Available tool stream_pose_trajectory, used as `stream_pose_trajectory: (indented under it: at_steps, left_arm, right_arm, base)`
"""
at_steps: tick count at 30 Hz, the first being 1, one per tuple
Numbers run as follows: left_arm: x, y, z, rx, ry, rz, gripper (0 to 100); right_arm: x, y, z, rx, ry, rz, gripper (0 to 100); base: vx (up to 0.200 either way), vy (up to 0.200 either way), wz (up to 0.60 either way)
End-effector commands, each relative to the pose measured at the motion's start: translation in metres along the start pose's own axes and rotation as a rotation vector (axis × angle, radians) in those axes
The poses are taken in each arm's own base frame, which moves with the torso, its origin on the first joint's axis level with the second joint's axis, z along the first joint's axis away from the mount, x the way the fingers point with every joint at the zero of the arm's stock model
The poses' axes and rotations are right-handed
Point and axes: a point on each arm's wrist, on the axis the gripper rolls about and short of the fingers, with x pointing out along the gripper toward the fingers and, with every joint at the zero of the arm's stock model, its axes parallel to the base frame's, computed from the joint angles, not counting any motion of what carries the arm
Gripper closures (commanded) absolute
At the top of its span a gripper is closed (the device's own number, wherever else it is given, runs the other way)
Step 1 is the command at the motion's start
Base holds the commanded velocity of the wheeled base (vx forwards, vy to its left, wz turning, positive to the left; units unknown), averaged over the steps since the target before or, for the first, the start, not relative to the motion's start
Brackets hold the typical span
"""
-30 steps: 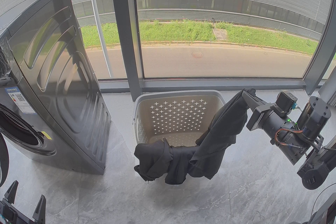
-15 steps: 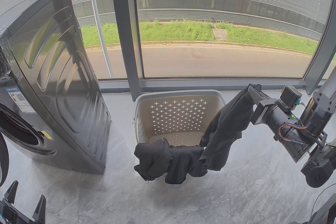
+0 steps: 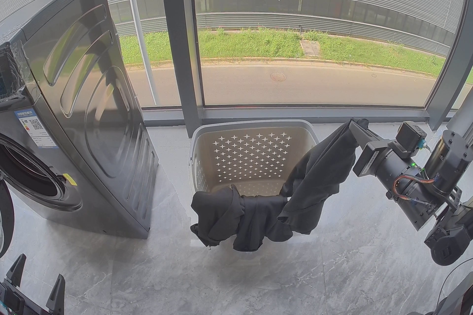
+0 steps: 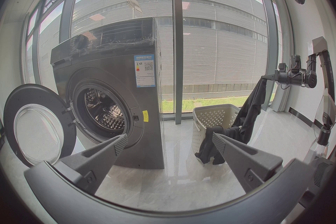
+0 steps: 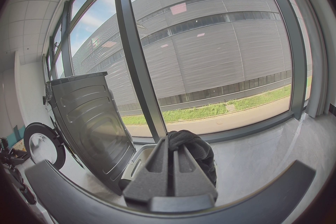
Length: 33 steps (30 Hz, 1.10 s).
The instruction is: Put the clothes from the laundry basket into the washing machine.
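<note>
The left tool (image 3: 37, 277) was held at the near left, well above the marbled floor (image 3: 276, 281), its two dark fingers spread wide apart with nothing between them. It pointed toward the washing machine (image 3: 84, 109), a dark grey front-loader standing on the floor at the left. The machine's round door (image 4: 37, 126) was swung fully open to the side, and the steel drum (image 4: 105, 113) showed through the opening. A label was stuck on the upper front of the machine.

To the right of the machine, and apart from it, stood the pale plastic laundry basket (image 3: 253, 126), its walls punched with star-shaped holes, close to the tall window (image 3: 315, 35) and its dark post (image 3: 177, 35).

A black garment (image 3: 276, 212) hung half out of the basket. Its bunched lower part lay draped over the basket's near rim and hung down the outside of that wall; whether it touched the floor could not be told. From there the cloth rose in a taut band above the basket's right side to the right tool (image 3: 358, 128).

The right tool was held up to the right of the basket, above rim height, its fingers pressed together and pinching the garment's upper end, with a fold of cloth bulging past the fingertips.
</note>
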Motion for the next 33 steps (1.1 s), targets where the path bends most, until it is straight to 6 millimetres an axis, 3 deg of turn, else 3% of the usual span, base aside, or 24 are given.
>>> stream_pose_trajectory:
  at_steps: [1,9,17,33]
  left_arm:
    - [0.0,0.0,-0.005,0.0,-0.002,0.0,0]
    - [0.0,0.0,-0.005,-0.004,-0.002,-0.002,0]
    - [0.0,0.0,-0.005,-0.009,-0.002,-0.006,0]
    - [0.0,0.0,-0.005,-0.01,-0.002,-0.006,0]
  right_arm:
    - [0.0,0.0,0.001,0.0,-0.006,-0.002,100]
    - [-0.001,0.001,0.001,0.0,-0.003,0.007,100]
    - [-0.007,0.023,0.002,0.025,-0.032,0.101,100]
    - [-0.009,0.028,0.003,0.031,-0.034,0.127,100]
  base:
    - [0.0,0.2,0.0]
    - [0.0,0.2,0.0]
    - [0.0,0.2,0.0]
    - [0.0,0.2,0.0]
